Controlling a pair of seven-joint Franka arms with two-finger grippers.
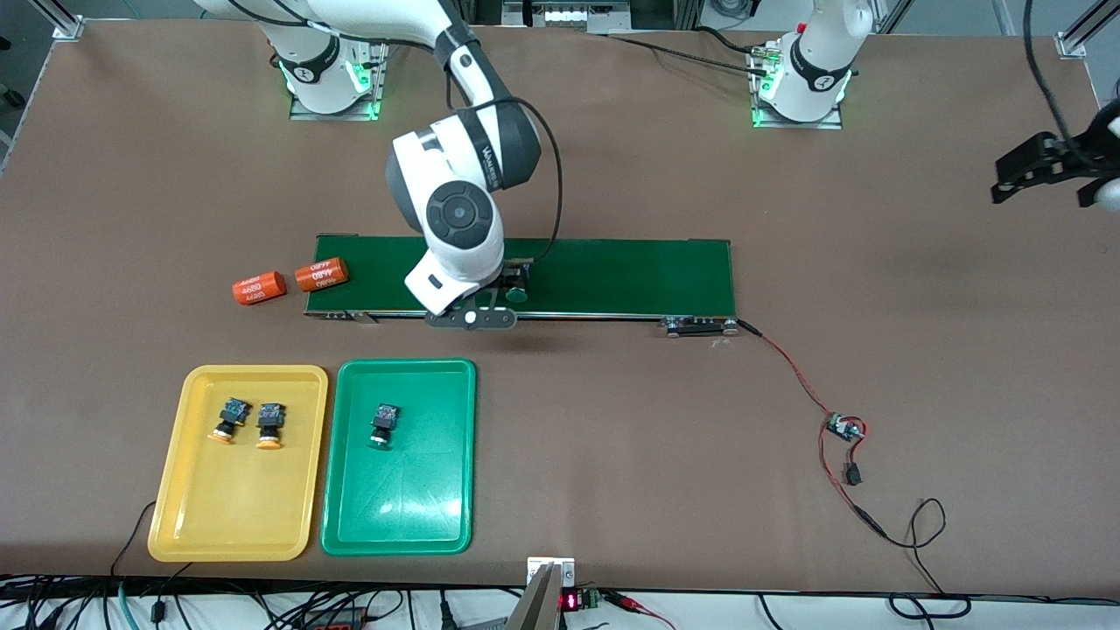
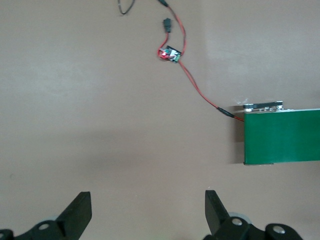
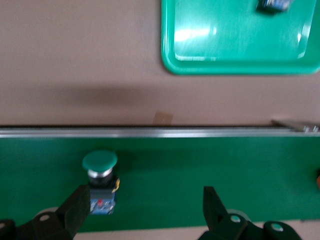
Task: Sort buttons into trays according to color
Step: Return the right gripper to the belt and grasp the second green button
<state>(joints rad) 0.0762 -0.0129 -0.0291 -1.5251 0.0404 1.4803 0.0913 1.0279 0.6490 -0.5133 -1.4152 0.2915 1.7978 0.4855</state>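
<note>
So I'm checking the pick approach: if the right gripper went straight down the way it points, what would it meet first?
Probably the dark-green conveyor belt: the open right gripper points down at it. The small green-capped push-button lies by one finger, not centred between them, so that finger might clip it first; depth is unclear.

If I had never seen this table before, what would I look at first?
Probably the big white right arm, with its open right claw just above the long green conveyor belt, one finger next to a green button lying there. Then the bright trays nearer the front camera: the yellow tray holds two orange-yellow buttons, and the green tray beside it holds one green button.
</note>
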